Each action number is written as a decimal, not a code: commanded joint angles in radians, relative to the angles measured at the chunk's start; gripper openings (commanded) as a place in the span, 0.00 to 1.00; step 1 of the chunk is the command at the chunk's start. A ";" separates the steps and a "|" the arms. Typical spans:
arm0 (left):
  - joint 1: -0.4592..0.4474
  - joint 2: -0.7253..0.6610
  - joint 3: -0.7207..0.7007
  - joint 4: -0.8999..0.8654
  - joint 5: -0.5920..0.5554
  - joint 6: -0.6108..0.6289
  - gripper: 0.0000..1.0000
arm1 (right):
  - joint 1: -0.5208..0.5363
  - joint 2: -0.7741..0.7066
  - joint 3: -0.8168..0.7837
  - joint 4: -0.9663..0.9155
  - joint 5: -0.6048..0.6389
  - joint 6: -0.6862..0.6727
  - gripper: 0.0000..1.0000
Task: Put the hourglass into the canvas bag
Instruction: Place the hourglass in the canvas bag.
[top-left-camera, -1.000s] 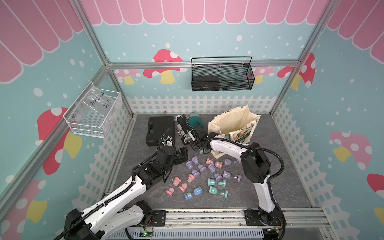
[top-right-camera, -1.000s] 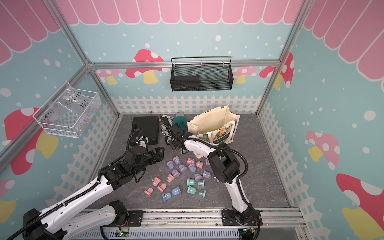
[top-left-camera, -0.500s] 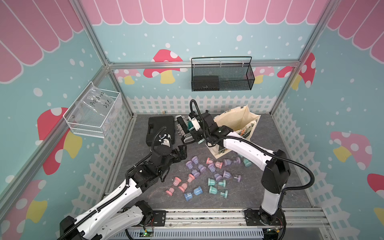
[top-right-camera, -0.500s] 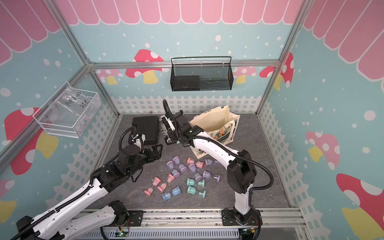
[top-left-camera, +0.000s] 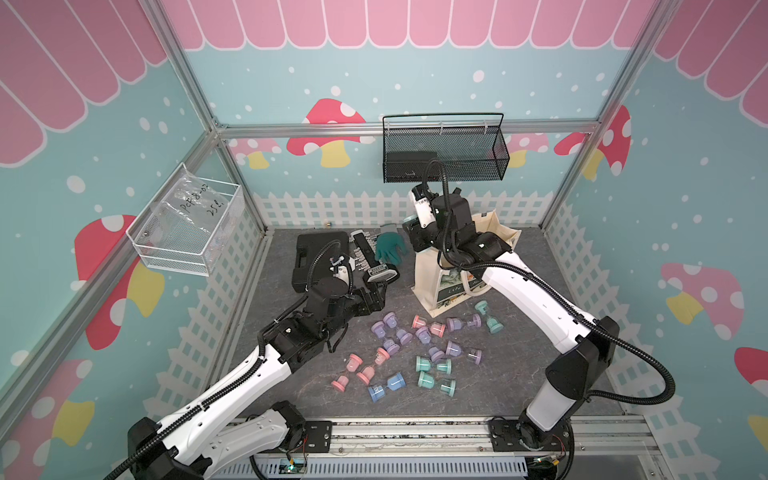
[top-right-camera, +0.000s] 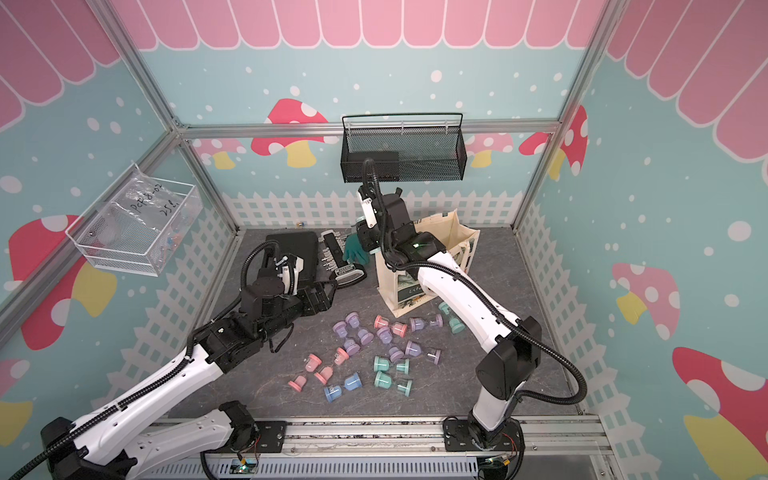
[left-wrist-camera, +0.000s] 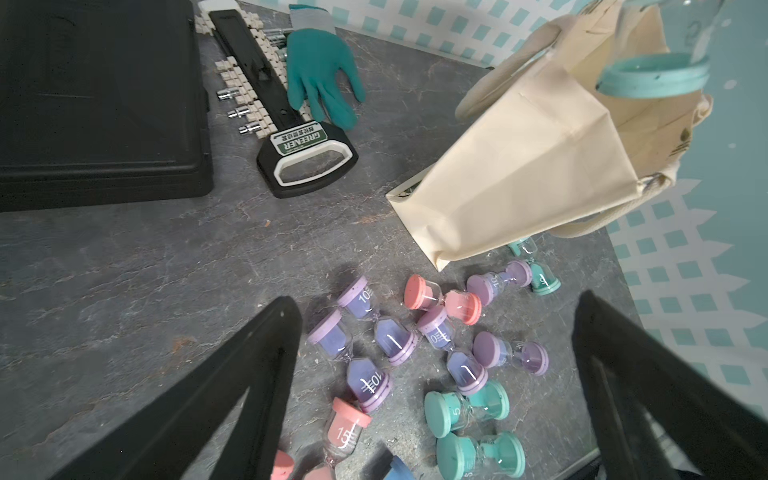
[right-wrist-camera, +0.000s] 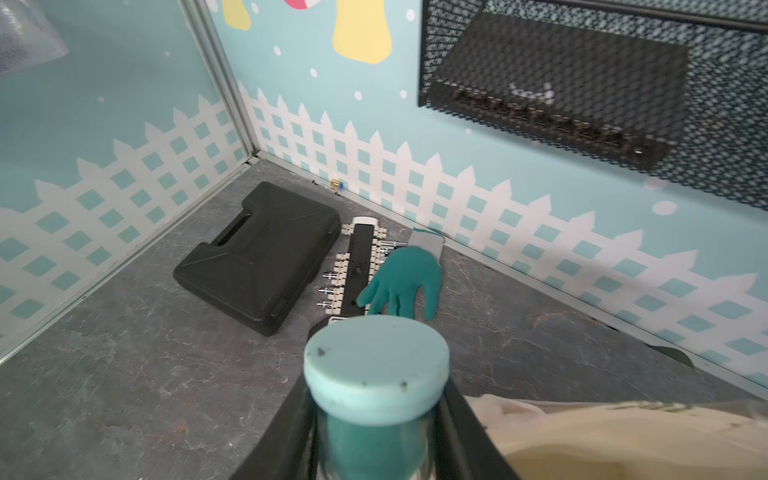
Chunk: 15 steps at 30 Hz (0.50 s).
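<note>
Right fingers (right-wrist-camera: 286, 444) were clamped on a teal hourglass (right-wrist-camera: 376, 370) with a round matte plastic cap and a clear bulb. It was held off the bench (left-wrist-camera: 124, 270) just beside the open top of the canvas bag (left-wrist-camera: 528, 166), not inside. The bag was boxy, creased cream cloth; its dark front label (top-left-camera: 451, 289) read "Life". Left fingers (left-wrist-camera: 253, 374) stood wide apart above loose hourglasses (left-wrist-camera: 436, 332) in lilac, pink, teal and blue, marked "10", "15" and "5". The bench was grey and veined like slate. The socket rack (left-wrist-camera: 255, 66) read "GREENER", and a rubbery teal glove (left-wrist-camera: 320, 70) and a moulded black case (left-wrist-camera: 95, 95) lay by it.
</note>
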 joint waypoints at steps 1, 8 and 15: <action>-0.011 0.029 0.043 0.042 0.046 0.031 1.00 | -0.060 -0.033 0.032 -0.040 -0.002 0.010 0.29; -0.022 0.097 0.071 0.081 0.070 0.035 0.99 | -0.143 -0.027 0.011 -0.061 0.040 -0.002 0.28; -0.033 0.145 0.088 0.103 0.085 0.031 0.99 | -0.194 -0.018 -0.062 -0.058 0.031 0.009 0.27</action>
